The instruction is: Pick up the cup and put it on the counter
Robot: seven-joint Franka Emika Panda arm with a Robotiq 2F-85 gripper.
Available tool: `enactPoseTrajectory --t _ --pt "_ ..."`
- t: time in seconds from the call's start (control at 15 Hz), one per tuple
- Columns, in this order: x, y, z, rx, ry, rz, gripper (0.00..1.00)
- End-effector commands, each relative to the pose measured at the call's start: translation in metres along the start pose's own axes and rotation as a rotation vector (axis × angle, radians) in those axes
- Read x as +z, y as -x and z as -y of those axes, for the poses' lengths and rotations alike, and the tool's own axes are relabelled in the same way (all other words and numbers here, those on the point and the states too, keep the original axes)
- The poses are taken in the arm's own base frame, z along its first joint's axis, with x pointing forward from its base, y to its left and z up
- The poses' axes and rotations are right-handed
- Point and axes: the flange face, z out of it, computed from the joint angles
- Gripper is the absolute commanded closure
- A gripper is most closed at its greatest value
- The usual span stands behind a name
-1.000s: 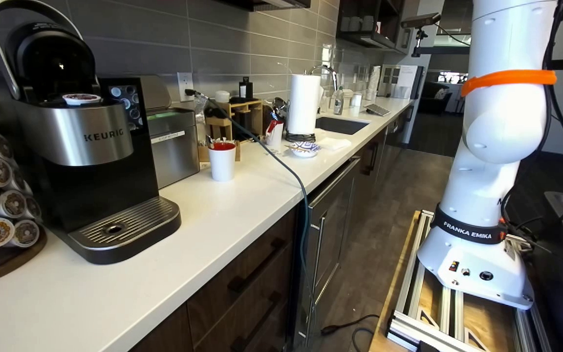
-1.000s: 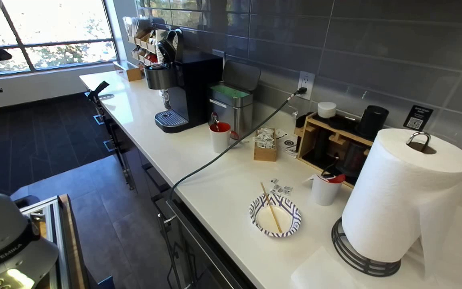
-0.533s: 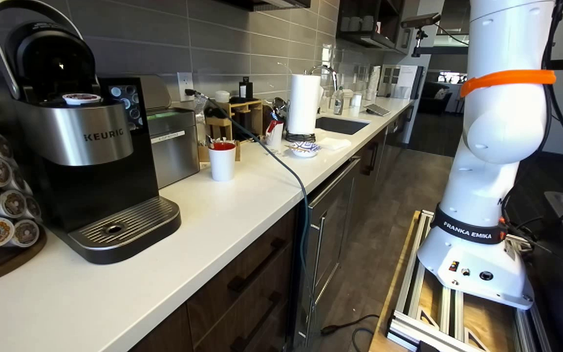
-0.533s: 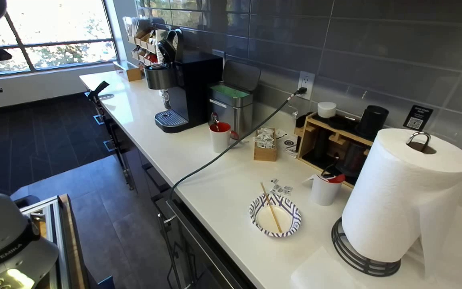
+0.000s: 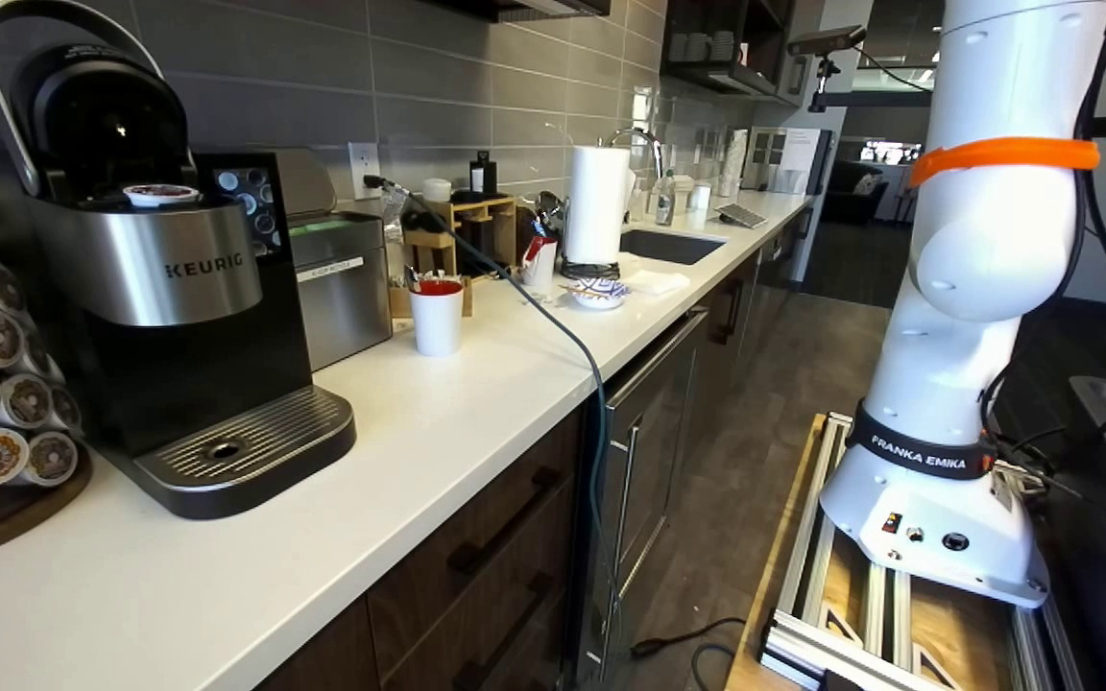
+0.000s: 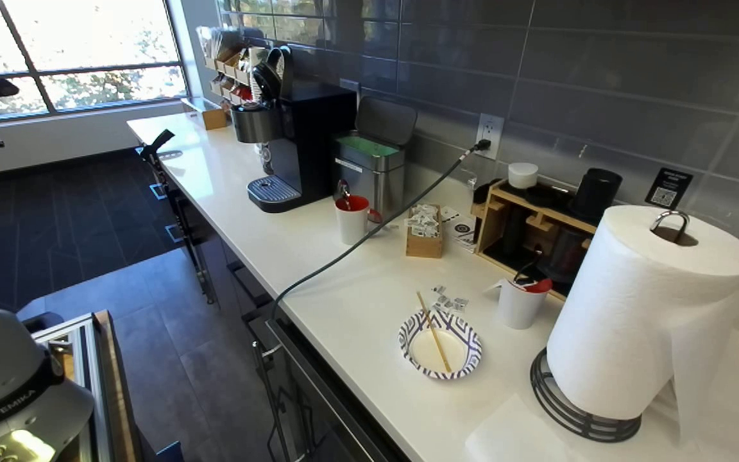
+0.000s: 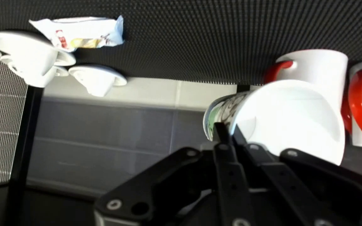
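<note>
In the wrist view a white cup point(image 7: 291, 122) has its wide mouth turned toward the camera; its outer wall shows a green and brown pattern. My gripper point(image 7: 229, 130) has its two black fingers close together across the cup's rim, one inside and one outside. The counter point(image 5: 390, 451) is long and off-white and shows in both exterior views point(image 6: 344, 308). The gripper and this cup are outside both exterior views. Two white cups with red insides stand on the counter, one near the coffee machine point(image 5: 437, 321) and one by the paper towels point(image 6: 520, 305).
Red-handled mugs point(image 7: 313, 72) stand close beside the held cup, below a dark mesh surface point(image 7: 184, 40). White cups point(image 7: 96, 81) and a wrapped snack point(image 7: 86, 33) lie to the left. On the counter are a coffee machine point(image 5: 169, 259), a cord point(image 6: 331, 263), a bowl point(image 6: 440, 346) and a paper-towel roll point(image 6: 652, 321).
The upper arm has shifted slightly right in an exterior view, and its upper part has drawn back out of the top left corner elsewhere. The things on the counter have not moved.
</note>
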Motion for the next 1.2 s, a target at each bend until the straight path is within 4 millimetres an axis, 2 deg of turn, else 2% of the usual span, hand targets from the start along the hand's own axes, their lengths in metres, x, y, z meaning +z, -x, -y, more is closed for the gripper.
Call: enactPoseTrajectory --t 0.0,0.13,0.33,0.67,0.8,0.93,1.13 --pt "-0.068 -0.002 -0.016 -0.074 -0.107 0.01 0.99" --pt "-0.105 0.005 -0.024 -0.145 -0.187 0.045 0.99" --pt "-0.142 0.037 -0.049 -0.23 -0.209 0.2 0.99" --pt "-0.164 0.11 -0.072 -0.325 -0.213 0.489 0.99" --pt "-0.16 0.139 -0.069 -0.35 -0.223 0.603 0.99" --pt "-0.143 0.168 -0.061 -0.339 -0.223 0.727 0.99" --pt "-0.097 0.215 -0.047 -0.275 -0.169 0.894 0.99"
